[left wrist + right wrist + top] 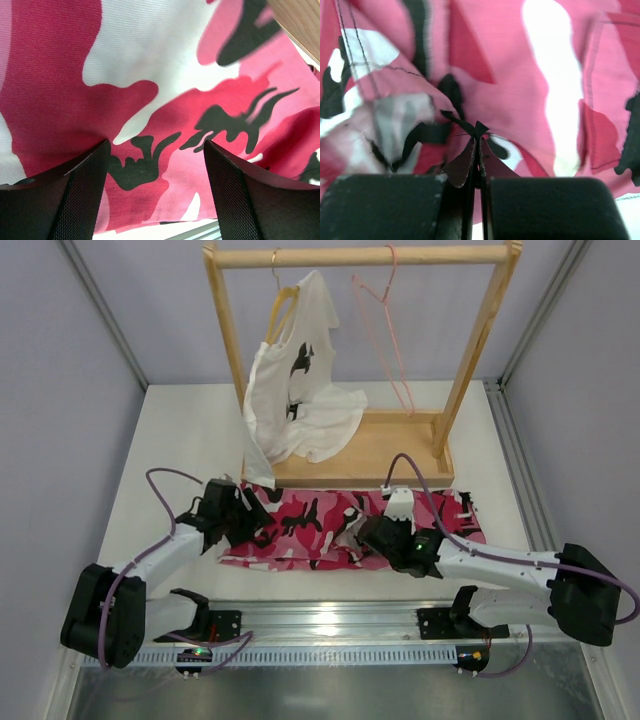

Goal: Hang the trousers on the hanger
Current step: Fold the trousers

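The trousers (320, 525), in pink, white and black camouflage print, lie spread flat on the table in front of the wooden rack. The thin pink wire hanger (385, 330) hangs empty from the rack's top bar, right of centre. My left gripper (240, 518) stands open over the trousers' left end; its fingers (85, 175) straddle flat cloth (165, 90) just inside the near hem. My right gripper (375, 530) is at the middle of the trousers, shut on a small pinched fold of the cloth (520, 75), which pokes up between the jaws (477, 145).
The wooden rack (360, 255) stands behind the trousers on its tray base (390, 455), whose edge shows in the left wrist view (300, 20). A white T-shirt (300, 390) with black print hangs on a wooden hanger (285, 300) at the rack's left and drapes into the tray.
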Tool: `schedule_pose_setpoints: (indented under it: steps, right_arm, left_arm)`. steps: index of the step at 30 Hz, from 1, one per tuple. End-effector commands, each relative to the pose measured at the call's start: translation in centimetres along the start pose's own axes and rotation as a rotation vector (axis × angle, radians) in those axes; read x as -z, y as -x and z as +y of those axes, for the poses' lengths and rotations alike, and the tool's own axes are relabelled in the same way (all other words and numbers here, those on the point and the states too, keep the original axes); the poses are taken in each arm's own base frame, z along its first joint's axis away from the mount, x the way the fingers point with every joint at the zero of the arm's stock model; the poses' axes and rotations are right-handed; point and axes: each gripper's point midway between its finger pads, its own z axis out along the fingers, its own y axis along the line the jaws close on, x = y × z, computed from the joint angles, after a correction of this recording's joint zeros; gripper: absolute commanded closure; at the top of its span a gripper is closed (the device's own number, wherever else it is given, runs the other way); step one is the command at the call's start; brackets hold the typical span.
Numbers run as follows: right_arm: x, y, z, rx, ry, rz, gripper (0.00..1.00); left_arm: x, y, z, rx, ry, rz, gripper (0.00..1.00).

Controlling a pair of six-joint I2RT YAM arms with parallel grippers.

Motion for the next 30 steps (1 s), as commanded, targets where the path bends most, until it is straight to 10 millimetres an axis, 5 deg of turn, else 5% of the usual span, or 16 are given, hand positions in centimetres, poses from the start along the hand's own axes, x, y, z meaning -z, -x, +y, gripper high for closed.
schedule_pose_setpoints:
  steps: [1, 4, 8, 11, 20, 23, 26, 30]
  right_arm:
    - [-0.5, 1.8, -1.2, -0.195, 0.010, -0.095, 0.96]
    - [-1.1, 3.3, -1.5, -0.237, 0.074, -0.103, 0.94]
    - [-1.3, 5.7, -0.9, -0.201, 0.134, -0.134, 0.69]
    - [-0.2, 6.6, -0.4, -0.174, 0.139, -0.080, 0.67]
    - [5.8, 11.8, 6.5, -0.188, 0.504, -0.100, 0.67]
    - [6.9, 11.5, 10.6, -0.182, 0.716, -0.061, 0.66]
    - [5.6, 9.0, 12.2, -0.189, 0.767, 0.026, 0.66]
    - [0.7, 4.9, 8.1, -0.180, 0.531, 0.078, 0.66]
  left_arm:
    - [-0.2, -0.5, 0.5, -0.019, -0.009, 0.007, 0.24]
    - [0.2, -0.4, -0.8, -0.038, -0.073, 0.008, 0.23]
    - [1.2, -0.1, -1.6, -0.055, -0.099, 0.004, 0.23]
    - [1.9, 0.4, -1.6, -0.070, -0.075, -0.009, 0.23]
    - [1.9, 0.4, -1.4, -0.060, -0.062, -0.010, 0.23]
    - [1.7, 0.4, -1.3, -0.058, -0.055, -0.013, 0.23]
    - [1.3, 0.4, -1.0, -0.056, -0.042, -0.009, 0.23]
    - [0.7, 0.1, -0.3, -0.052, -0.015, 0.003, 0.23]
